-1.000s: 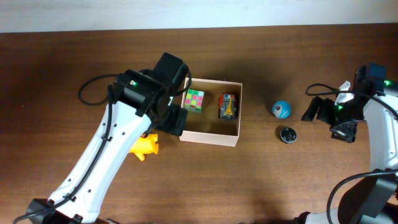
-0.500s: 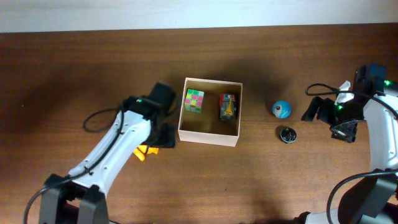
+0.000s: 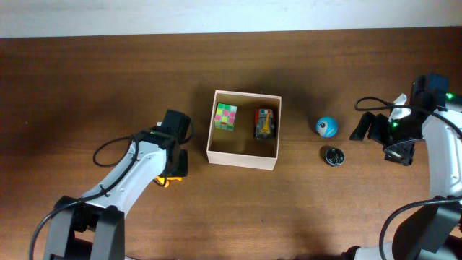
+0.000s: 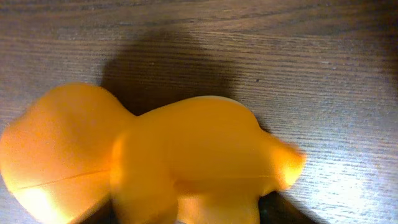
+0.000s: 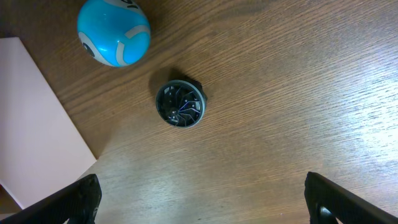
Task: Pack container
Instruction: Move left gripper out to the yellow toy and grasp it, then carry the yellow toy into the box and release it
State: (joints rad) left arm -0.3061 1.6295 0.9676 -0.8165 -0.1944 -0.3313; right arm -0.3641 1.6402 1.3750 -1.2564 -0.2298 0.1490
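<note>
The container (image 3: pixel 242 160), a square white-walled box with a tan floor, stands mid-table. Inside it lie a colourful cube (image 3: pixel 225 117) and a small toy car (image 3: pixel 265 123). To its left, low over the table, my left gripper (image 3: pixel 173 170) covers a yellow toy (image 3: pixel 164 180). In the left wrist view the yellow toy (image 4: pixel 186 143) fills the frame and the left gripper (image 4: pixel 186 214) is still closing on it. My right gripper (image 3: pixel 364 130) stands open at the far right, with nothing between its fingers (image 5: pixel 200 199).
A blue ball (image 3: pixel 326 127) and a black round disc (image 3: pixel 333 156) lie between the box and the right gripper; the wrist view shows the ball (image 5: pixel 114 31), the disc (image 5: pixel 180 104) and the box wall (image 5: pixel 31 124) at its left edge.
The left arm has pulled back from the box's left wall and dropped onto the yellow toy, and its jaws are closing in on it. The right arm has stayed still.
</note>
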